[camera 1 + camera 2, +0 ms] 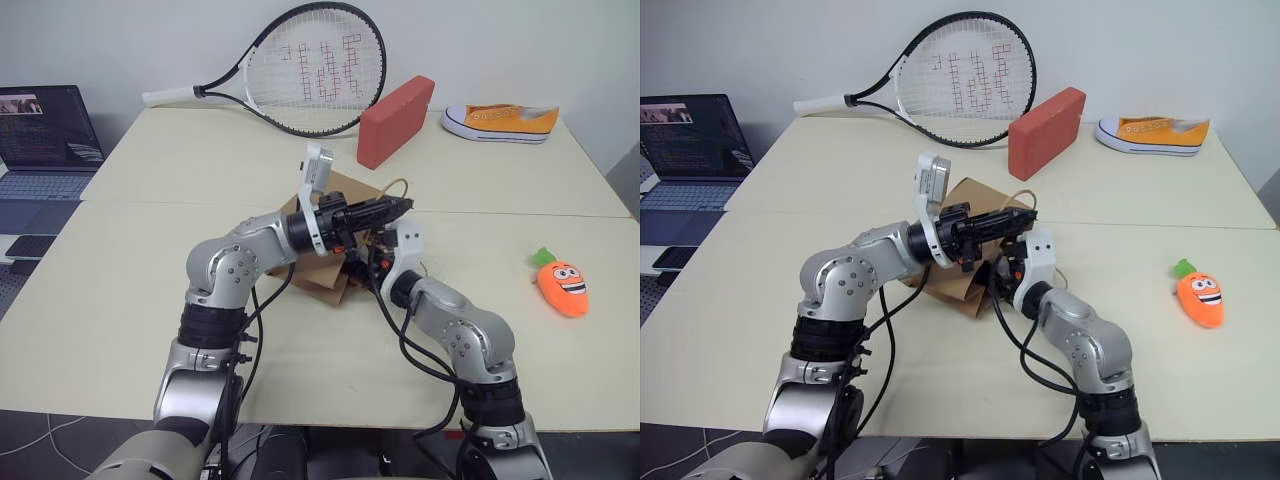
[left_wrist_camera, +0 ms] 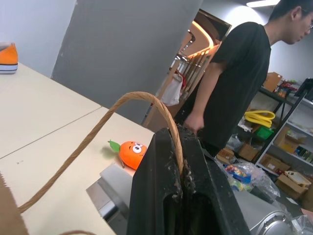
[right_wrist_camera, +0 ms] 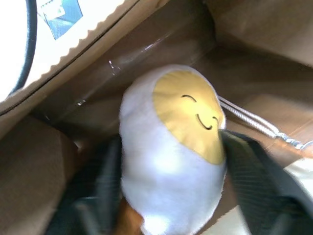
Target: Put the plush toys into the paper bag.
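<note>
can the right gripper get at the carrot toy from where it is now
Probably yes, but not straight away. The carrot toy lies alone on bare table to the robot's right, nothing blocking it. The right gripper is inside the paper bag, fingers either side of the egg toy.

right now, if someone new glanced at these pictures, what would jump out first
Both arms meet over the brown paper bag mid-table: the left gripper is shut on a handle loop, and the right gripper reaches into the bag's mouth with the white egg toy between its spread fingers. Off to the right, the orange carrot toy lies alone on the table. A tennis racket, red block and orange sneaker line the far edge.
</note>
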